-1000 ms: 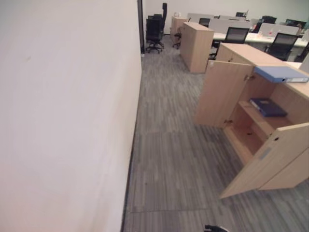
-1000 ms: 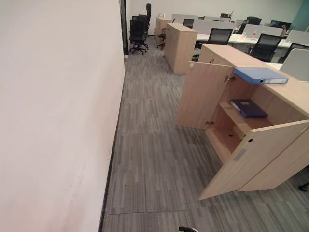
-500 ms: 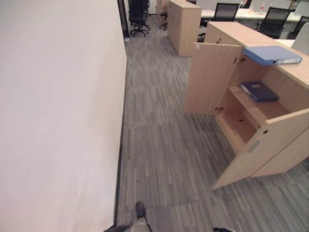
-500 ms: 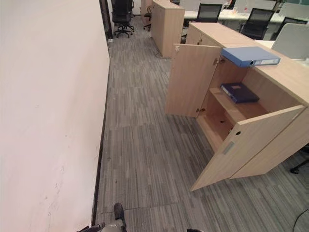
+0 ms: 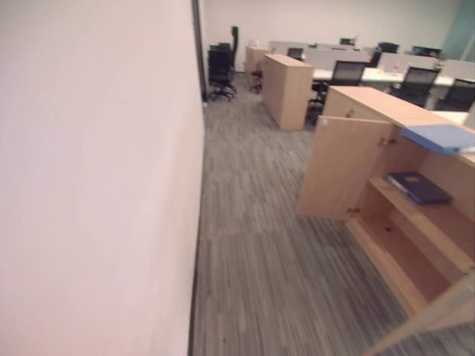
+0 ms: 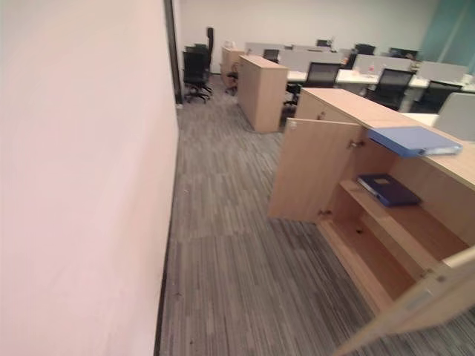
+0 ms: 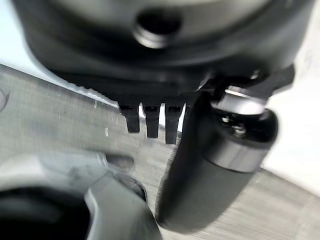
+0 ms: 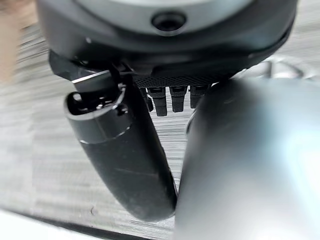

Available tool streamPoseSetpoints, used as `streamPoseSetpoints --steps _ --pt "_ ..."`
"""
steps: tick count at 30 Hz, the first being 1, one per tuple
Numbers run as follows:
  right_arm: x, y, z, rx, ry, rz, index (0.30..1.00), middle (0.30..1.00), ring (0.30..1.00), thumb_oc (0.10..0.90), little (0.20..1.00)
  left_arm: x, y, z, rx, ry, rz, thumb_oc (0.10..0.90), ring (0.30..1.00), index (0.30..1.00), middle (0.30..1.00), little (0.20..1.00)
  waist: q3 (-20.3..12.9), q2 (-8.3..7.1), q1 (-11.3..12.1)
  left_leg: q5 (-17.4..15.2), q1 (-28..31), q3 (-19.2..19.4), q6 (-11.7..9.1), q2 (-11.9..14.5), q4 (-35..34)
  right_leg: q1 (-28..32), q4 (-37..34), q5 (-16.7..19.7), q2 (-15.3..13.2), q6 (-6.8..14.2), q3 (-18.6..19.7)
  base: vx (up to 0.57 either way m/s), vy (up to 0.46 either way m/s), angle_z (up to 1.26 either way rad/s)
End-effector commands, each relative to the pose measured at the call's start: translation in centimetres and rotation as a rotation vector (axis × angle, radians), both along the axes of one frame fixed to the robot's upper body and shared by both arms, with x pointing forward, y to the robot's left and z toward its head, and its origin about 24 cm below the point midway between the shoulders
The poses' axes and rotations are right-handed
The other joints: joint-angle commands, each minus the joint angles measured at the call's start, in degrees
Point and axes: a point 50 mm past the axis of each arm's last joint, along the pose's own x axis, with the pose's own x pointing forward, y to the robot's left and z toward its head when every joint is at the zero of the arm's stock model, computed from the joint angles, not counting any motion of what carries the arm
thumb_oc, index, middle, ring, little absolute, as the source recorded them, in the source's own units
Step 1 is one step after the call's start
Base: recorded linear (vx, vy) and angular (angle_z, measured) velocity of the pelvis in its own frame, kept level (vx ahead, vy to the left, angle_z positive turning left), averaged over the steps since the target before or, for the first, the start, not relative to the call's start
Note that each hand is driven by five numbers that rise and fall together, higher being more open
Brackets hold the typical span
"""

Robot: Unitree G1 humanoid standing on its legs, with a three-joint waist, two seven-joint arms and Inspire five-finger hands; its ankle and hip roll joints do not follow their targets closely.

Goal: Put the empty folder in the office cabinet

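Blue folder [image 6: 413, 140] lay flat on the open cabinet [image 6: 349, 104], overhanging its edge; a darker folder [image 6: 387, 189] sat on the upper shelf [image 6: 401, 230]. We saw both hands, left [image 7: 215, 170] and right [image 8: 125, 165], empty with fingers relaxed.

1. Soft, even light filled the office, and the wall [image 5: 96, 185] on my left was the brightest surface, pale and nearly washed out.
2. The floor [image 5: 260, 245] lay in flat mid-grey light with no hard-edged shadows.
3. The cabinet [image 6: 319, 170] was well lit on top, where the blue folder [image 6: 412, 139] caught the light. Its open inside was dimmer, and the dark folder [image 6: 387, 189] sat in that shade.
4. My left robot hand [image 7: 150, 50] showed as a dark mass against bright ground.
5. My right robot hand [image 8: 165, 45] carried a soft sheen along its thumb.
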Motion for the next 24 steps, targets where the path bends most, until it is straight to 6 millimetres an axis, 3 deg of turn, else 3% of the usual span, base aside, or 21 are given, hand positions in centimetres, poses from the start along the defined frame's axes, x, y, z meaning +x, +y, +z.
streamPoseSetpoints --steps 1,2,4,5,9,10,12,15,21,22,23,24 --pt "2.9 4.0 0.3 0.167 -0.079 0.05 0.9 0.9 0.9 0.8 0.9 -0.3 3.0 0.8 0.15 0.019 -0.085 0.8 0.9 0.9 0.9 0.9 4.7 0.1 -1.0 -0.4 -3.7 1.8 -3.6 0.3 -1.9 1.1 -10.4 5.8 1.3 2.6 -7.9 0.17 0.021 0.12" --pt "3.5 4.4 0.5 0.179 -0.102 0.073 0.9 0.9 0.9 0.8 0.9 -0.4 3.0 0.8 0.155 0.021 -0.078 0.8 0.9 0.9 0.9 0.9 5.5 0.48 -1.3 0.0 -3.5 1.7 -4.1 0.9 -1.9 -1.0 -13.5 5.3 3.1 2.6 -9.6 0.13 -0.064 -0.51" --pt "4.7 5.4 0.8 0.201 -0.148 0.09 0.9 0.9 0.9 0.8 0.9 -0.8 3.0 0.8 0.157 0.031 -0.073 0.8 0.9 0.9 0.9 0.9 6.8 0.55 -1.0 0.5 -3.0 1.8 -5.5 2.3 -1.9 -4.1 -26.8 6.0 9.0 2.6 -13.0 0.12 -0.226 -0.67" --pt "5.3 6.0 1.0 0.219 -0.174 0.085 0.9 0.9 0.9 0.8 0.9 -1.3 2.8 0.7 0.158 0.044 -0.078 0.8 0.9 0.9 0.9 0.9 7.3 -0.49 -0.5 0.7 -2.4 2.4 -7.5 3.3 -1.9 -4.7 -43.0 8.6 14.3 2.6 -15.4 0.17 -0.34 -0.32" --pt "6.1 6.0 1.4 0.228 -0.209 0.062 0.9 0.9 0.9 0.8 0.9 -1.5 3.1 0.8 0.172 0.049 -0.074 0.8 0.9 0.9 0.9 0.9 7.3 -2.44 0.2 0.0 -1.4 3.2 -9.6 4.3 -1.9 -6.4 -54.1 12.1 15.6 2.6 -16.9 0.17 -0.183 -0.08" --pt "6.3 6.1 1.4 0.233 -0.216 0.067 0.9 0.9 0.9 0.8 0.9 -1.5 3.2 0.8 0.176 0.043 -0.068 0.8 0.9 0.9 0.9 0.9 7.0 -2.77 0.7 -0.4 -1.6 3.3 -9.9 4.5 -1.9 -5.6 -56.2 11.2 15.8 2.6 -17.9 0.29 -0.14 0.38" --pt "6.2 6.1 1.4 0.228 -0.212 0.074 0.9 0.9 0.9 0.8 0.9 -1.8 3.2 0.8 0.181 0.054 -0.06 0.8 0.9 0.9 0.9 0.9 5.9 -3.01 1.2 -1.3 -1.2 3.3 -10.4 5.1 -1.9 -3.7 -57.1 10.2 16.2 2.6 -20.7 0.36 -0.095 0.4" --pt "5.8 5.6 1.3 0.215 -0.202 0.072 0.9 0.9 0.9 0.8 0.9 -1.6 3.1 0.8 0.182 0.049 -0.055 0.8 0.9 0.9 0.9 0.9 4.8 -2.65 0.2 -2.1 -0.3 2.8 -10.8 7.0 -1.9 -3.7 -55.1 7.8 17.6 2.4 -19.7 0.39 -0.107 0.29" --pt "5.1 3.6 1.1 0.164 -0.177 0.034 0.9 0.9 0.9 0.8 0.9 1.9 2.8 0.8 0.199 -0.039 -0.115 0.8 0.9 0.9 0.9 0.9 4.6 -0.97 -3.0 -2.2 2.2 2.4 -12.6 11.9 -1.9 -5.8 -47.1 1.8 18.1 0.3 -19.4 0.35 -0.132 0.25" --pt "4.4 3.0 0.9 0.144 -0.154 0.024 0.9 0.9 0.9 0.8 0.9 3.3 3.1 1.1 0.22 -0.075 -0.127 0.8 0.9 0.9 0.9 0.9 4.6 -0.86 -3.9 -0.1 3.5 3.6 -14.2 14.3 -1.6 -6.3 -44.8 -0.4 19.4 -0.7 -19.1 0.29 -0.189 0.0" --pt "4.5 3.0 0.9 0.144 -0.154 0.023 0.9 0.9 0.9 0.8 0.9 3.3 3.1 1.1 0.22 -0.075 -0.127 0.8 0.9 0.9 0.9 0.9 4.6 -0.88 -3.9 0.0 3.5 3.6 -14.3 14.4 -1.6 -6.3 -44.9 -0.6 19.5 -0.9 -19.2 0.36 -0.35 -0.15" --pt "3.7 2.8 0.6 0.134 -0.13 0.015 0.9 0.9 0.9 0.8 0.9 4.1 3.4 1.3 0.232 -0.102 -0.137 0.8 0.9 0.9 0.9 0.9 4.4 -1.38 -3.9 2.7 2.6 5.5 -16.4 18.2 4.8 -5.1 -44.9 -3.1 21.4 -2.3 -19.8 0.16 -0.236 -0.16"
